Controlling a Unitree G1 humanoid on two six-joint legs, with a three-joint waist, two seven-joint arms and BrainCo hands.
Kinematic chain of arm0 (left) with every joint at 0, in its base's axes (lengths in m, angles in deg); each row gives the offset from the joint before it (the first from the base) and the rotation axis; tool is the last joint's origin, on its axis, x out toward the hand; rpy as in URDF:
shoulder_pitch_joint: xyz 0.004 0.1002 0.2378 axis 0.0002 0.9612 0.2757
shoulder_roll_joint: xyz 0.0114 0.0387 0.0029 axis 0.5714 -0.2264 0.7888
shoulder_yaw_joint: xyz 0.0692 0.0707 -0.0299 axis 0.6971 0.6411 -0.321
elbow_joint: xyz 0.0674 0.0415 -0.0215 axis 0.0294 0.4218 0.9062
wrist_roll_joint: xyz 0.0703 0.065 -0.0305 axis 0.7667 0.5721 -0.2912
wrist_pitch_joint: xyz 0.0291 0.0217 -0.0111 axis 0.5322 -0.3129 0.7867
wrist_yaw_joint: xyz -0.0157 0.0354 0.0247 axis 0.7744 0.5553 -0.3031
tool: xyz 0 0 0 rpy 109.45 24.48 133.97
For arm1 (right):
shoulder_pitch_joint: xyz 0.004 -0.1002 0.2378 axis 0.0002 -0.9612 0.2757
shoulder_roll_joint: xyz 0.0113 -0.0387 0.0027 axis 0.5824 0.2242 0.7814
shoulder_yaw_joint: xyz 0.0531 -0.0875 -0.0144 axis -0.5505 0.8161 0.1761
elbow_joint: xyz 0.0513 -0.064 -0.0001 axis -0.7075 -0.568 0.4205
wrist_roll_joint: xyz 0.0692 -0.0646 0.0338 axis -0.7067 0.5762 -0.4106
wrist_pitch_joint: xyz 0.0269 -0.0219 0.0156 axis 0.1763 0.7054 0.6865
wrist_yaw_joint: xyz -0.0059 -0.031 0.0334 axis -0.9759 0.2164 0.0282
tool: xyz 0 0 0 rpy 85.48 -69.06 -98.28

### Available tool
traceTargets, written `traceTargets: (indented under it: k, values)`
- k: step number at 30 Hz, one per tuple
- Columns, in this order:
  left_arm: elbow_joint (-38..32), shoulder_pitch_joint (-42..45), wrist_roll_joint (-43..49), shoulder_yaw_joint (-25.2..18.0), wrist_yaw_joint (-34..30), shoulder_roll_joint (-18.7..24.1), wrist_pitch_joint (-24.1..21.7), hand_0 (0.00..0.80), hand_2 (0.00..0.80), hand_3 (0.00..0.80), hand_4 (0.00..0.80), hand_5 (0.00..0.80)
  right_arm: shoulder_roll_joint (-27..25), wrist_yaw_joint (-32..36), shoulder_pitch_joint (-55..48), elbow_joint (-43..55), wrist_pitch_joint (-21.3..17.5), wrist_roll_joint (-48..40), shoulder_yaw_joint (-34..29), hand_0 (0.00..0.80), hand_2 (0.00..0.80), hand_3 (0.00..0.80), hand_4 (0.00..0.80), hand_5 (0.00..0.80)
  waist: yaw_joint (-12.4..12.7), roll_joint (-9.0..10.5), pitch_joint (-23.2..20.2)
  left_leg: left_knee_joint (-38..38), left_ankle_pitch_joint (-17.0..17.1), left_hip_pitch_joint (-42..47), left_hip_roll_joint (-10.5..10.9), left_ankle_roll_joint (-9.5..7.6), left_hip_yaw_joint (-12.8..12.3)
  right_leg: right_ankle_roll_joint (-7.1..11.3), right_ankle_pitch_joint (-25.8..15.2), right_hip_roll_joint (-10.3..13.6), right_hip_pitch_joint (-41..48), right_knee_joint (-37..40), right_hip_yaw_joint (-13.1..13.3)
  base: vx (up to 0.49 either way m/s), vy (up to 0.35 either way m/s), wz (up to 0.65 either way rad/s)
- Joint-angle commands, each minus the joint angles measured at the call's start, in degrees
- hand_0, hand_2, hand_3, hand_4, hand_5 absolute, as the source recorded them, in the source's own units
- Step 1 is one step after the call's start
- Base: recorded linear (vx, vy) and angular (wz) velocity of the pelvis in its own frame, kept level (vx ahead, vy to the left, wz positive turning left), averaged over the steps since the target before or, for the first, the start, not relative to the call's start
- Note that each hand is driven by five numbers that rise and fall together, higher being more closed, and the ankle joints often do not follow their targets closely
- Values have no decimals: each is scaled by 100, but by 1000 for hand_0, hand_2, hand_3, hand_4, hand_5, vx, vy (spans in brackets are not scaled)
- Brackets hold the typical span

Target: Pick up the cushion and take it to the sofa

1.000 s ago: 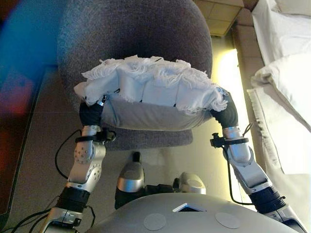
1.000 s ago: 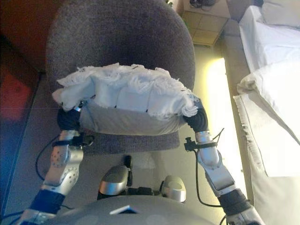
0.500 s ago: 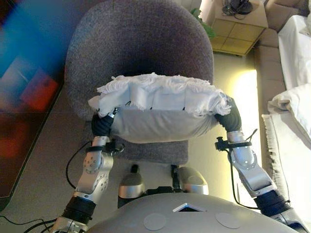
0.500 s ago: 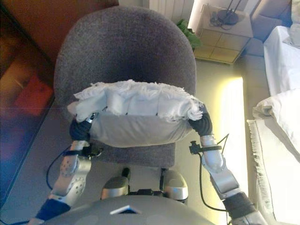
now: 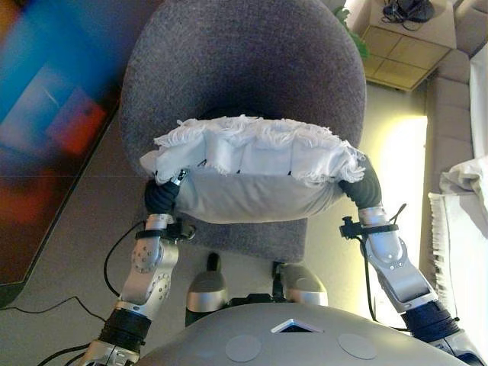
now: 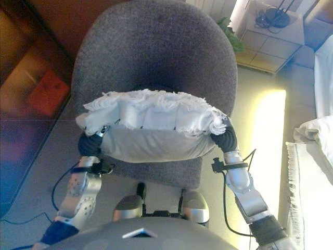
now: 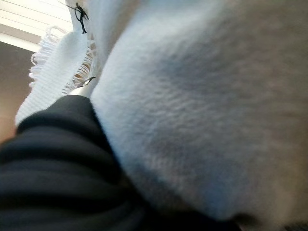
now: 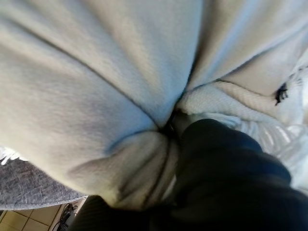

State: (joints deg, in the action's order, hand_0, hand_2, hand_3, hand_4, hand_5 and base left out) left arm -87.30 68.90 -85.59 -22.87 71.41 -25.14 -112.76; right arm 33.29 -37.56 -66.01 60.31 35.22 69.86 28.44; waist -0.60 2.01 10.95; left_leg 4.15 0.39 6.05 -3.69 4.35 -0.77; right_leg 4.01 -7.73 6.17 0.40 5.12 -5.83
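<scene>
The cushion is light grey with a white fringed throw bunched along its top. It is held up between my two hands, in front of and above the seat of a grey round-backed armchair. My left hand presses its left end and my right hand its right end; a silver finger of the left hand shows past its dark cover, and the right hand's fingers are hidden against the cushion. In the left wrist view the cushion fills the frame past the cover. The right wrist view shows the same cushion creased by the cover.
A dark glossy panel runs along the left. A small tiled side table with a black object stands at the back right, a green plant beside it. White fringed bedding lies at the right edge.
The camera has moved: the armchair now sits centred and fuller in view, and the bedding has slid off toward the right. The cushion stays between both hands.
</scene>
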Motion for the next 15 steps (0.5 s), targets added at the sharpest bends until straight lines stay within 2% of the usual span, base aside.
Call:
traceTargets:
  k: [1,9,15]
  values:
    - [-371,-422,287,-91,-72,-5,-572,800,800,800,800,800,15,113,328,422,-443,-155,-119,800,800,800,800,800,-33,156,-244,-144,-175,-67,-81,-74,-227,403,181,278,132,-133,-46,43,75,-15]
    - [-136,-1003,564,-193,54,153,-665,800,800,800,800,800,344,-207,960,105,-464,-55,260,800,800,800,800,800,41,238,177,-425,-326,-305,23,-213,-322,567,70,509,-222,-390,40,-20,15,-4]
    - [32,-1511,622,-42,279,87,-688,800,800,800,800,800,531,-417,1428,-229,-431,85,505,800,800,800,800,800,58,208,380,-523,-367,-477,66,-259,-306,587,71,568,-341,-428,83,-23,5,0]
